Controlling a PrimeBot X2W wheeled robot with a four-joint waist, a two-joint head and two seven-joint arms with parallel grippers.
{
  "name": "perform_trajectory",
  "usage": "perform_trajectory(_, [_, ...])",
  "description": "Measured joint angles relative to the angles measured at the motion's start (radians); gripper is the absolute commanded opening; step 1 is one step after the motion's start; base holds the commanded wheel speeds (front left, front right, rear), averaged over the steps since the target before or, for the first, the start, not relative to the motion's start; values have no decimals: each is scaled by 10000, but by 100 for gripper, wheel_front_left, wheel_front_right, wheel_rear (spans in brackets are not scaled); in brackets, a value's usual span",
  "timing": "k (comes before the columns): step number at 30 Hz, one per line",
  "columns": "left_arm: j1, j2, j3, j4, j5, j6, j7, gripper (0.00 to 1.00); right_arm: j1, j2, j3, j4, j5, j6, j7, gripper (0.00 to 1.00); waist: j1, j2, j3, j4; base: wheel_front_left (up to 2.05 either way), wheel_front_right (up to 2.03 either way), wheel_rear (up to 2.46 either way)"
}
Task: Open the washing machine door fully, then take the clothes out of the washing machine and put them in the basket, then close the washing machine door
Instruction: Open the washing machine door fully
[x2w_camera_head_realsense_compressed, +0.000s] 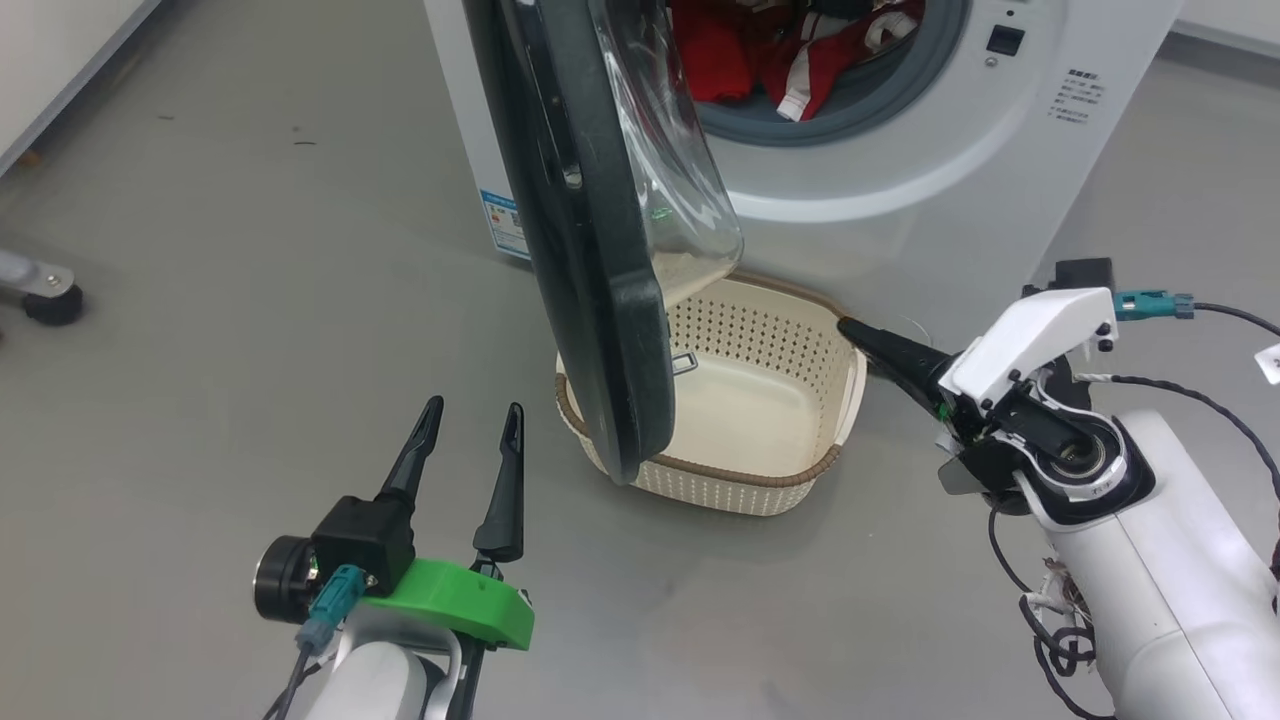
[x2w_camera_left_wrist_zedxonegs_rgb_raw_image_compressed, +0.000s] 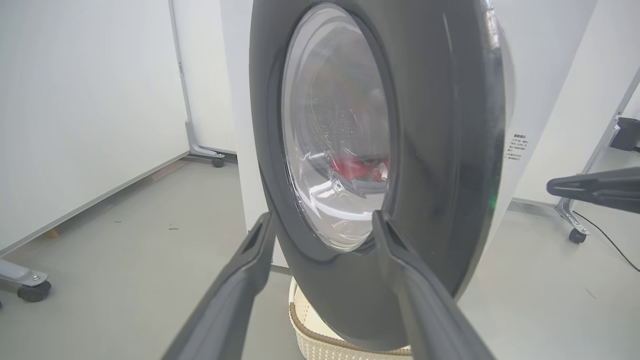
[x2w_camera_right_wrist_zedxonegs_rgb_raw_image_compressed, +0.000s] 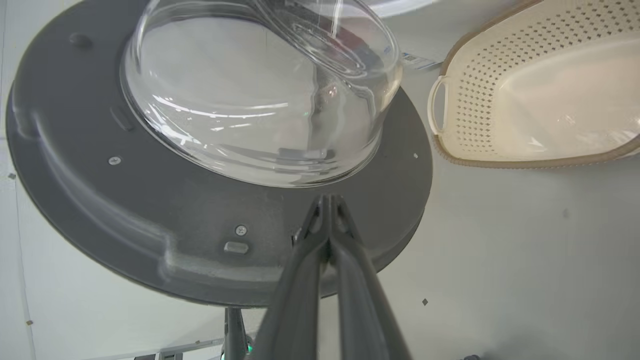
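With the door (x2w_camera_head_realsense_compressed: 590, 250) half open above the basket (x2w_camera_head_realsense_compressed: 790, 482) and the clothes (x2w_camera_head_realsense_compressed: 800, 60) in the washing machine (x2w_camera_head_realsense_compressed: 900, 230), your left tool (x2w_camera_head_realsense_compressed: 474, 405) gapes outside it and your right tool (x2w_camera_head_realsense_compressed: 846, 323) is pinched shut, empty, inside; push crookedly and its tip may slip off.

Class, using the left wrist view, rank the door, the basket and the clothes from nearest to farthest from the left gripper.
From the left gripper, jaws open:
1. Door: straight ahead, just beyond the jaws.
2. Basket: low on the floor, under the door's bottom edge.
3. Clothes: farthest, seen through the door's glass, well behind it.
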Motion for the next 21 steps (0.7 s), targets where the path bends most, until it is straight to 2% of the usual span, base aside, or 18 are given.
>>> perform_trajectory(9, [339,58,556,148,316,-73,0,100,922,-1149,-196,-393,-2742,1016,-2869,0,-1,0,-501,-760,0,0,0])
perform_trajectory(13, [480,94,779,194,382,-136,0,100,1372,-1379,-290,-725,-3699,1106,-4086,0,0,0,-717,-1094,0,0,0])
perform_trajectory(16, [532,228,771,261,520,-341,0,100,1898,-1691,-127,-880,-4571,1110,-4847,0,0,0,-876,-1318,0,0,0])
perform_trajectory(21, [790,263,1072,263,548,-397,0,100,2879,-1756,-59,-995,-5124,1108,-5889,0,0,0,-1124,-1636,0,0,0])
